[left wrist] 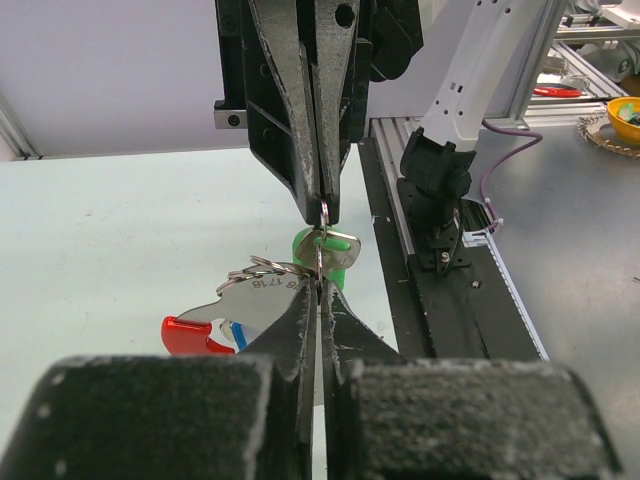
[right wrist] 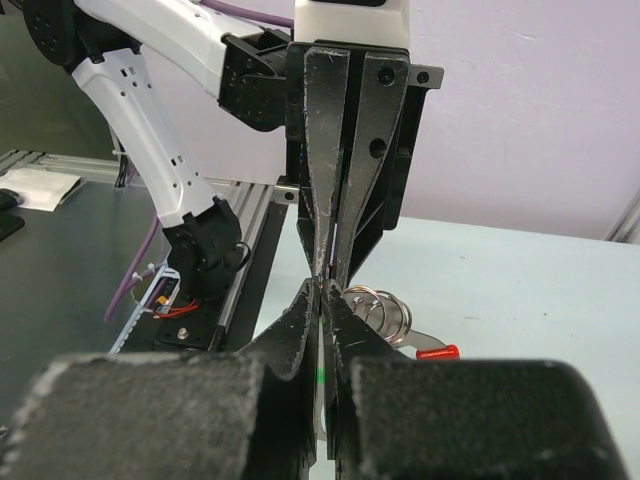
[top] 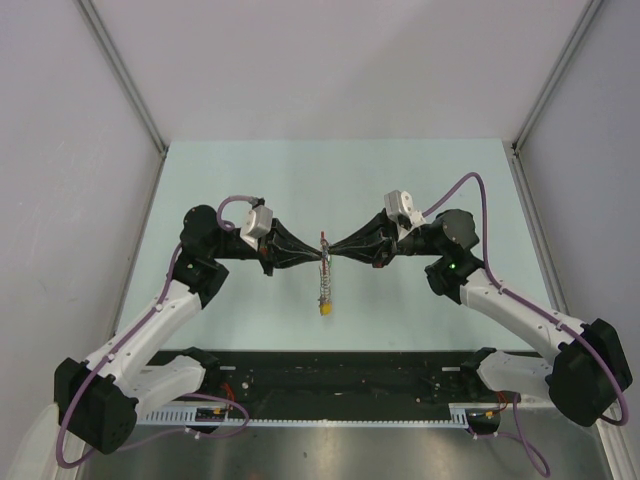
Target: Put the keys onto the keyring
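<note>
The left gripper (left wrist: 318, 290) is pinched tight on the keyring (top: 325, 278). The right gripper (right wrist: 322, 292) meets it tip to tip, clamped on the same ring. A green key (left wrist: 337, 250) shows just beyond the tips.

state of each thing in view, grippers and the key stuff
left gripper, shut on the keyring
right gripper, shut on the keyring
keyring, pinched from both sides, the rest hanging down
green key, at the ring wire between the two grippers; threaded or not, cannot tell
</note>
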Controlling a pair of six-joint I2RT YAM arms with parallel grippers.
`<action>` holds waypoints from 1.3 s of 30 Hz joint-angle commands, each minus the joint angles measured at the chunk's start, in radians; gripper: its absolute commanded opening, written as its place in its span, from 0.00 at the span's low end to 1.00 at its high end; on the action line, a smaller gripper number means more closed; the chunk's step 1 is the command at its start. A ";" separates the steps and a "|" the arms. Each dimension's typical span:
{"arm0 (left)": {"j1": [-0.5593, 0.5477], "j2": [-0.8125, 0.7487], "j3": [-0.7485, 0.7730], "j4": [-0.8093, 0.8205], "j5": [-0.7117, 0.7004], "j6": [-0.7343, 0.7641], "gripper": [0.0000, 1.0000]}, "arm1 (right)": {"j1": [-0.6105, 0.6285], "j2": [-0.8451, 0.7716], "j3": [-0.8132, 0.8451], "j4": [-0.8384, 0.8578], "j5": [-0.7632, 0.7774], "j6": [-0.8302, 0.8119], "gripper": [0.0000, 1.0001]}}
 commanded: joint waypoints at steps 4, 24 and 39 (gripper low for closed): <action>-0.008 -0.020 0.009 0.038 0.030 0.002 0.00 | 0.005 -0.004 0.042 0.010 0.012 -0.024 0.00; -0.009 -0.016 0.009 0.037 0.028 0.004 0.00 | -0.003 -0.038 0.042 -0.004 0.023 -0.030 0.00; -0.008 -0.017 0.009 0.037 0.028 0.002 0.00 | 0.005 -0.015 0.042 -0.039 0.015 -0.044 0.00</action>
